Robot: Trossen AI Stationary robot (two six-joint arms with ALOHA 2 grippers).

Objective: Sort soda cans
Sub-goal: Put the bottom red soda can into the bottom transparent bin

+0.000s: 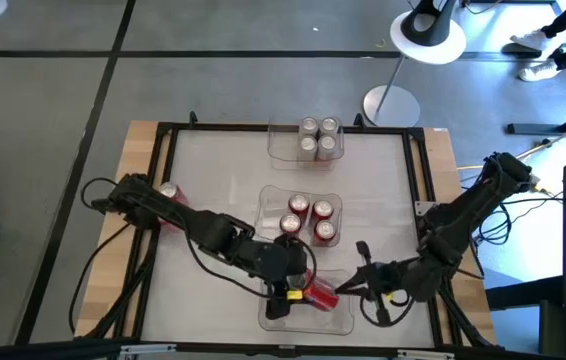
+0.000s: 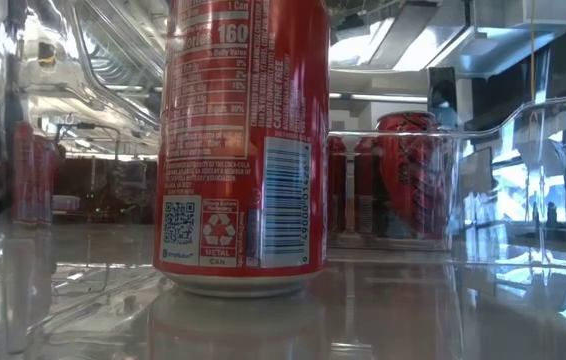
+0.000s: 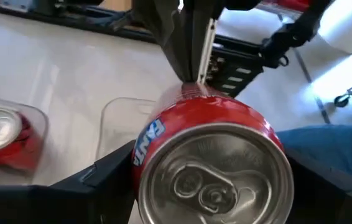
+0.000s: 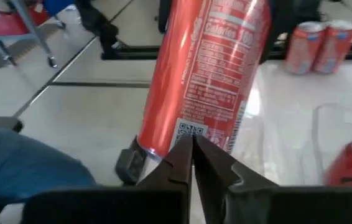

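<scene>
I'm counting four silver cans in the far tray, four red cans in the middle tray, and one red can beside the left arm. My left gripper is clamping another red can lying sideways over the near tray, long axis across the table, while my right gripper, fingers pinched together, is pressing its tips against that can's side.

The soda cans have glossy red printed bodies and brushed silver metal tops. The trays are clear, shiny plastic. The counter looks smooth and pale, edged with bare wood.
</scene>
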